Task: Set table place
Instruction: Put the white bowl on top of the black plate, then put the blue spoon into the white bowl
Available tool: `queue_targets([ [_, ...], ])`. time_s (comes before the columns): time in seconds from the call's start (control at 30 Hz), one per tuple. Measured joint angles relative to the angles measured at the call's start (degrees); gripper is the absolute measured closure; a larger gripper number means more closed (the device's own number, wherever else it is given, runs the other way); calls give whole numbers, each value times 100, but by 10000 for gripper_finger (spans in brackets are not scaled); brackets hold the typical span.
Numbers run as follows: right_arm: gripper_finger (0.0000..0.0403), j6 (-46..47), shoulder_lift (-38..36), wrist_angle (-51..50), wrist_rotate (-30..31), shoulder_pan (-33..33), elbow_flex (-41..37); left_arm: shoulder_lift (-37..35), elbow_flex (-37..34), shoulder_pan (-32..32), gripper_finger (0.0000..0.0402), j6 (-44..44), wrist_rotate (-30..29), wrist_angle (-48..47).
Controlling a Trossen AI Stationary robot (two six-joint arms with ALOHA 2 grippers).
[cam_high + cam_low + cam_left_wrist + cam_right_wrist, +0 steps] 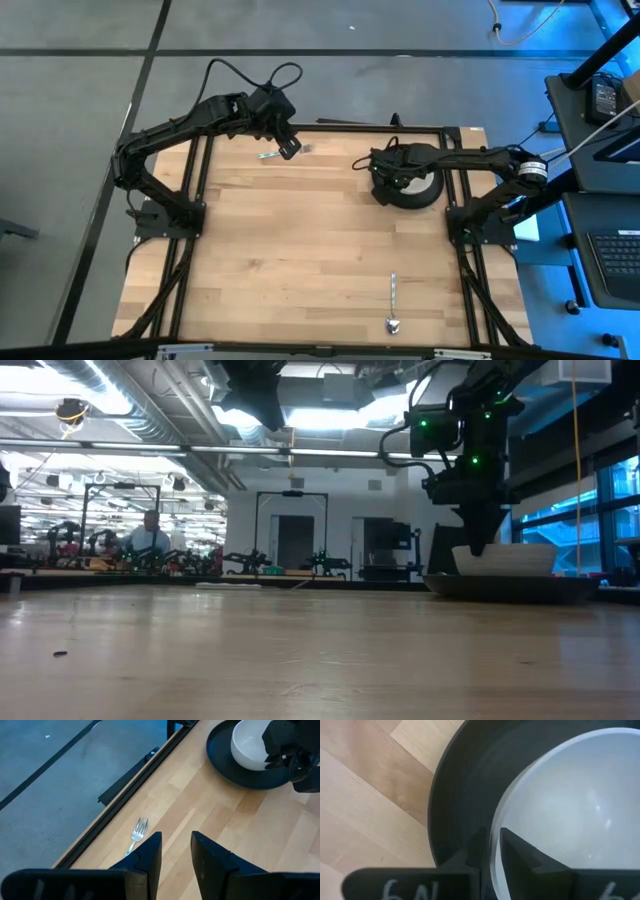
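At the table's (300, 250) far right, the right gripper (492, 852) straddles the bowl's (570, 810) rim, jaws slightly parted, apparently setting it on the plate (465, 785), while the spread left gripper (175, 860) hovers over the fork (137, 831).

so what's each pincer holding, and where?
Right pincer straddles the white bowl's rim on the black plate; grip unclear. Left pincer is open, empty.

Both arms are dark, jointed and matte; black cables loop off the left arm's wrist; a silver band rings the right arm; green lights glow on its wrist; the left claw (176, 857) has blunt dark wedge fingers.
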Motion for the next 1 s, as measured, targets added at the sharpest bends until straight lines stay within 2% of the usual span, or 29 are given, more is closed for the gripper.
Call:
queue_targets([
  [0.5,349,143,-2,-242,2,0,113,0,0,0,304,2,1,0],
  [0.77,349,-18,-2,-714,151,-20,556,0,0,0,304,4,1,-2],
  [1.0,349,-57,-3,-1164,-43,-20,1250,0,0,0,304,3,1,-2],
])
